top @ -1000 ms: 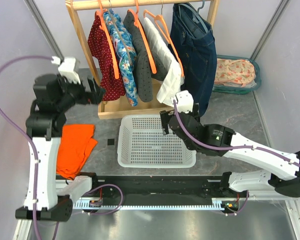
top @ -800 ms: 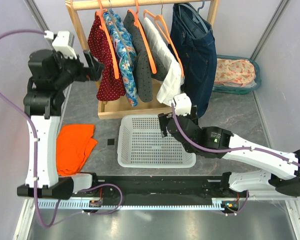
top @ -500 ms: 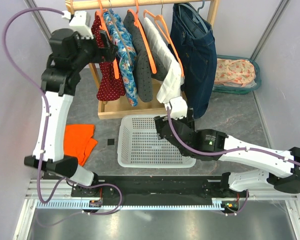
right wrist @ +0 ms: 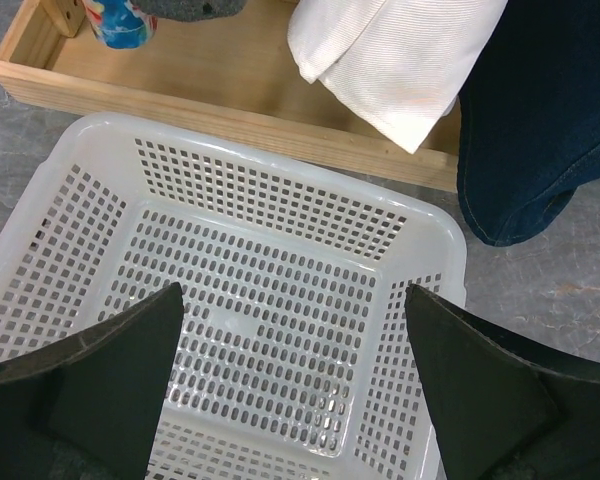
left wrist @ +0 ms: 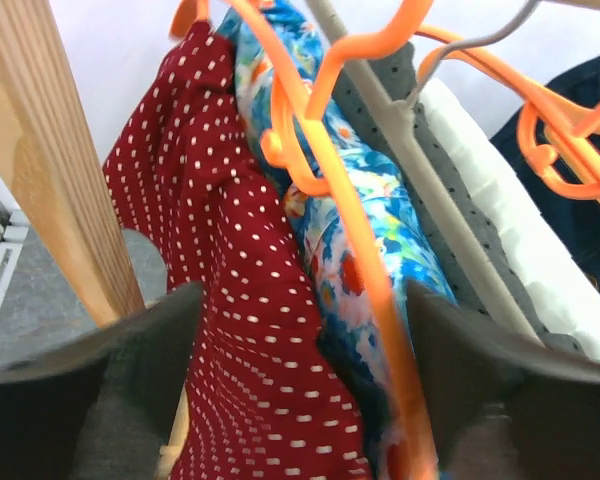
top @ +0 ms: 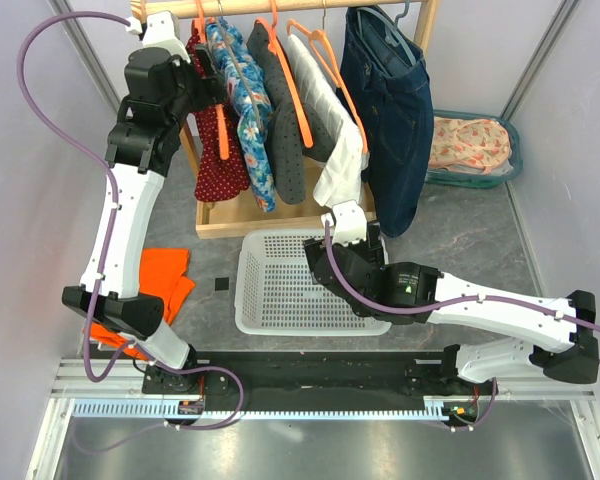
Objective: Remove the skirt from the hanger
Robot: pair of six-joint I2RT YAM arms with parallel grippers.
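Note:
The skirt (top: 218, 150) is dark red with white dots and hangs on an orange hanger (top: 212, 70) at the left end of the wooden rail (top: 280, 8). My left gripper (top: 202, 75) is raised to the top of it. In the left wrist view the gripper (left wrist: 300, 390) is open. The skirt (left wrist: 240, 300), the orange hanger arm (left wrist: 370, 260) and part of a blue floral garment (left wrist: 380, 220) lie between the jaws. My right gripper (top: 325, 262) hovers open over the white basket (top: 250, 300), nothing between its fingers (right wrist: 290, 380).
The rail also holds a grey dotted garment (top: 285, 130), a white one (top: 335, 150) and jeans (top: 390, 110). The rack's wooden post (left wrist: 50, 170) stands just left of my left gripper. An orange cloth (top: 165, 275) lies at the left. A teal tray (top: 475, 145) sits at the right.
My left arm has risen from beside the skirt's middle to the top of the red skirt, jaws now around it. The right gripper drifted slightly left over the basket.

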